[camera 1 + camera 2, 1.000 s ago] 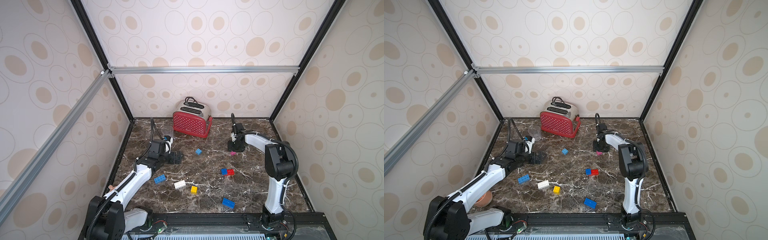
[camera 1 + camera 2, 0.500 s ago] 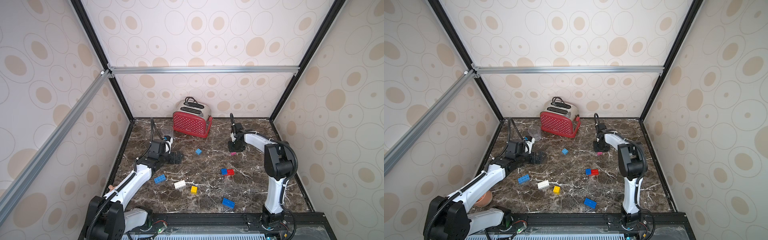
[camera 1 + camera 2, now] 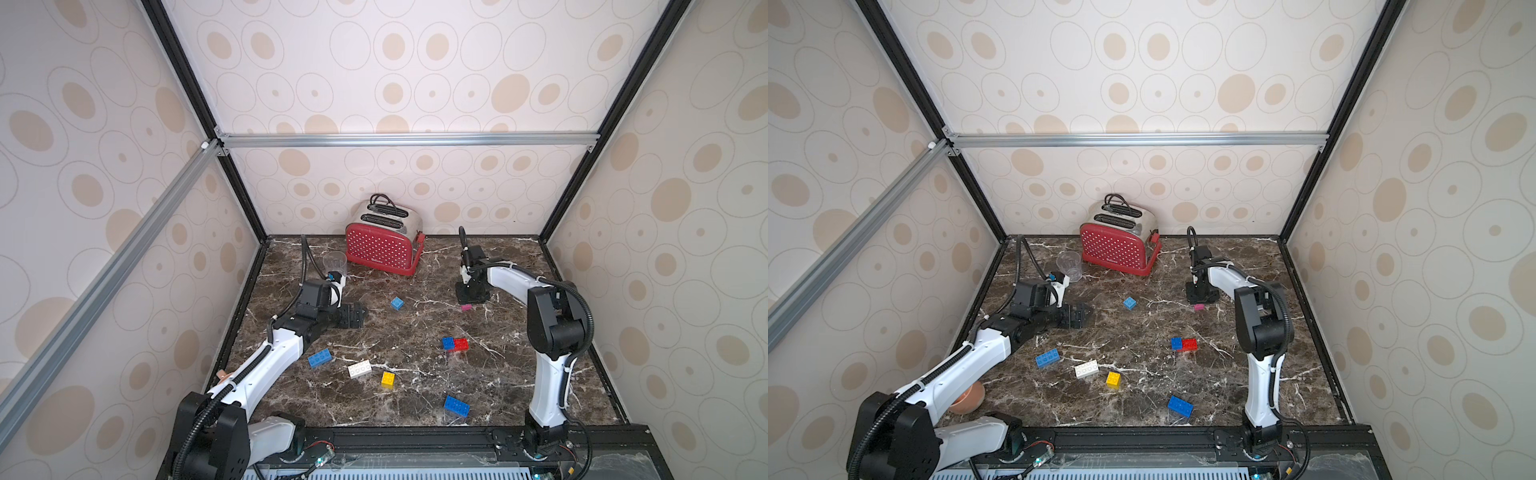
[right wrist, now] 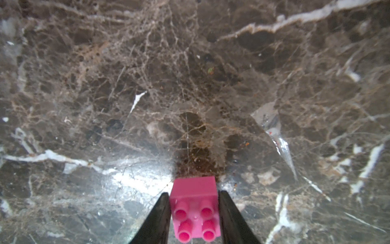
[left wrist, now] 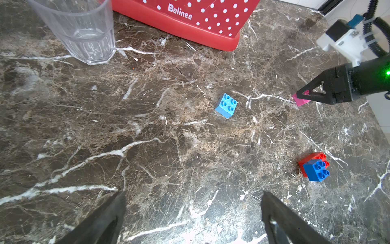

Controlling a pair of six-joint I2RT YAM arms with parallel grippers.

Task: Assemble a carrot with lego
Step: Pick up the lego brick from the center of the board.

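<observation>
In both top views the right gripper point(image 3: 468, 300) stands tip-down over the pink brick point(image 3: 466, 307) on the marble table point(image 3: 415, 324), and its body hides the jaws. The left gripper point(image 3: 358, 316) hangs near the glass point(image 3: 335, 262). The other lego lies scattered: light blue brick point(image 3: 397, 303), joined blue-and-red pair point(image 3: 455, 344), long blue brick point(image 3: 320, 358), white brick point(image 3: 360, 369), yellow brick point(image 3: 388, 379), second blue brick point(image 3: 456, 406). Bricks and arms sit where they were a second ago. A terracotta bowl point(image 3: 969, 398) under the left arm shows plainly in a top view. The left wrist view cuts off the toaster point(image 5: 190, 19) and the left fingers point(image 5: 105, 219), which are spread wide with nothing between. The right wrist view shows the grasp best: both fingers point(image 4: 160, 215) press the pink brick's sides, studs facing the camera.
</observation>
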